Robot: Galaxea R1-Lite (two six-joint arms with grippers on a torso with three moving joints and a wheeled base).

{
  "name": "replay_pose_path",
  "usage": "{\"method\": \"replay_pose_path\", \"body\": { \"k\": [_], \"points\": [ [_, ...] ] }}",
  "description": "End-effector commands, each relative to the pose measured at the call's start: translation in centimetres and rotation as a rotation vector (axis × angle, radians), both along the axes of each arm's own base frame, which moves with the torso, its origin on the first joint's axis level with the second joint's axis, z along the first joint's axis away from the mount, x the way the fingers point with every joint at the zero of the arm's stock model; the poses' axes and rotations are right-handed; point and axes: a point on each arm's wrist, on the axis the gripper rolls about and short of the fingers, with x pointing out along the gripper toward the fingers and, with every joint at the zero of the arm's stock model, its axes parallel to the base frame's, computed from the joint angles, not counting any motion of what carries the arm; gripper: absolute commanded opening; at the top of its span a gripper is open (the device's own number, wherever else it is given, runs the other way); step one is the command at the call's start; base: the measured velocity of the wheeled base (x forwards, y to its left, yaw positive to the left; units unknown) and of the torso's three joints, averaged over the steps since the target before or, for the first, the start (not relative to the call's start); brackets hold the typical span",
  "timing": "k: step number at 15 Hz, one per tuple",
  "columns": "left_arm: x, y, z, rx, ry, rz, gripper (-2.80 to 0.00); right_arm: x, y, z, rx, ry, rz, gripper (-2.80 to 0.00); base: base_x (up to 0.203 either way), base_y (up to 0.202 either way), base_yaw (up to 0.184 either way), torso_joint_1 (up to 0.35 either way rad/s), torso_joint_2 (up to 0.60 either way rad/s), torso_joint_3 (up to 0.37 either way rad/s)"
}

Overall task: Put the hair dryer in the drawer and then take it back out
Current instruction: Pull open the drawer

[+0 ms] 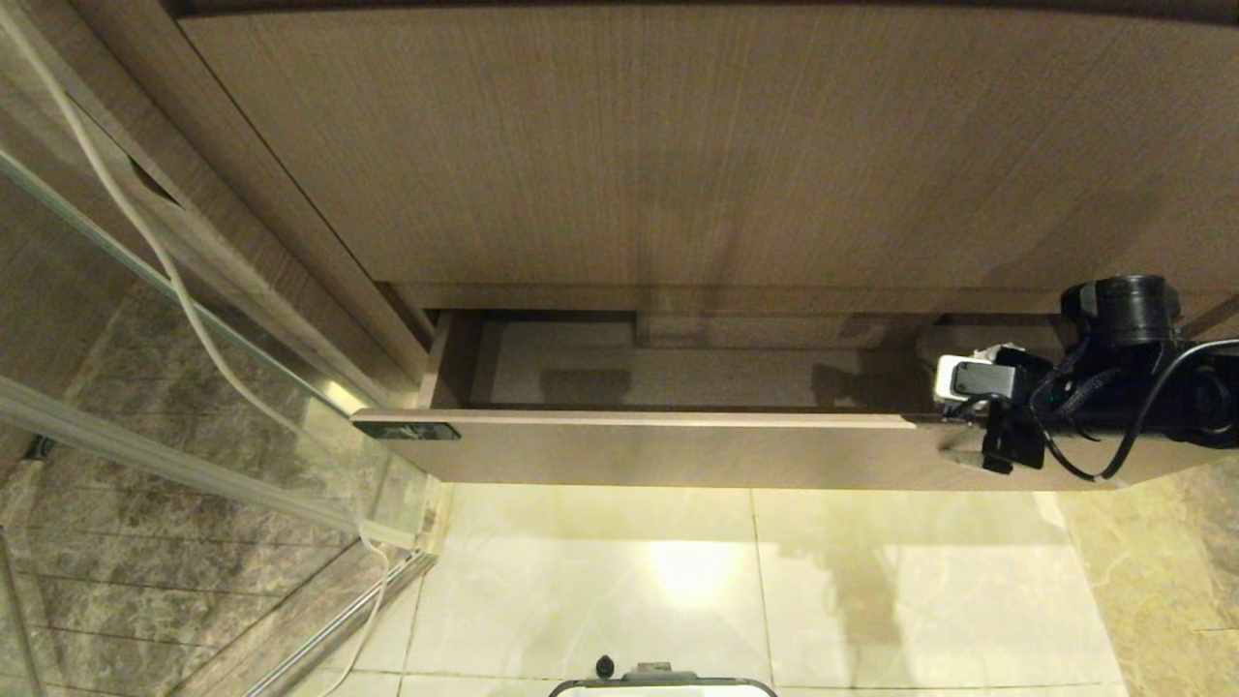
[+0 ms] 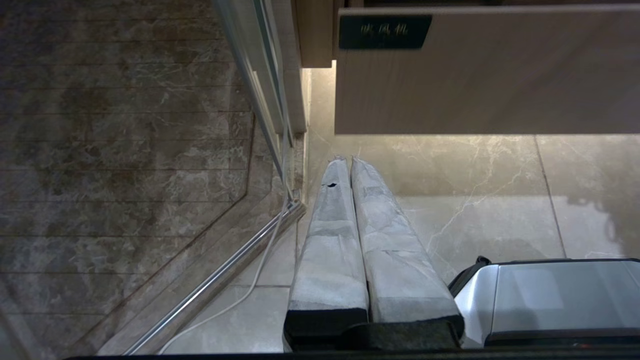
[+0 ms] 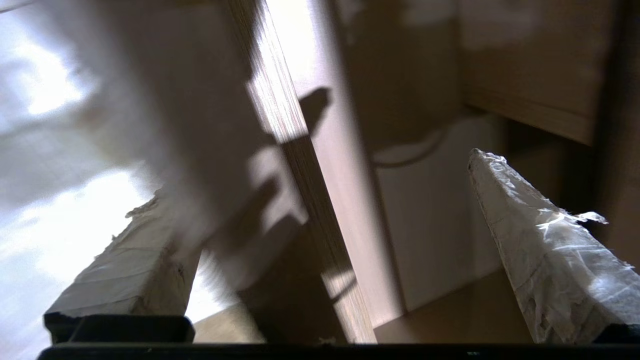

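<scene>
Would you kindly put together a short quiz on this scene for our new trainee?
1. True or false: the drawer is shut.
2. In the head view, at which part of the drawer front does the black label sit? A. left end B. middle C. right end
3. Fill in: the left gripper, low over the floor, is ____, while the right gripper, at the drawer's right end, is ____.
Key: 1 false, it is pulled out; 2 A; 3 shut, open.
</scene>
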Motion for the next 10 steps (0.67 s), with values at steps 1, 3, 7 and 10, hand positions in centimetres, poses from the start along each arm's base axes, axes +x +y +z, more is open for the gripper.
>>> {"method": "replay_pose_path", "body": {
  "k": [1, 3, 7, 10],
  "points": [
    [0.0, 0.0, 0.0, 0.000, 0.002, 0.000, -2.80, -2.2, -0.6, 2.1, -0.012, -0.046, -0.023, 0.00, 0.000, 0.000, 0.000, 0.000, 0.00, 0.000],
    [0.0, 0.0, 0.0, 0.000, 0.000, 0.000, -2.80, -4.9, -1.2, 3.8, -0.012, -0.061, -0.051, 0.00, 0.000, 0.000, 0.000, 0.000, 0.00, 0.000],
    [0.0, 0.0, 0.0, 0.000, 0.001, 0.000, -2.80, -9.3, -1.1, 6.2, 0.036, -0.105, -0.108, 0.00, 0.000, 0.000, 0.000, 0.000, 0.00, 0.000],
    [0.0, 0.0, 0.0, 0.000, 0.001, 0.000, -2.80, -11.0, -0.9, 6.7, 0.053, -0.129, -0.113, 0.00, 0.000, 0.000, 0.000, 0.000, 0.00, 0.000]
  ]
}}
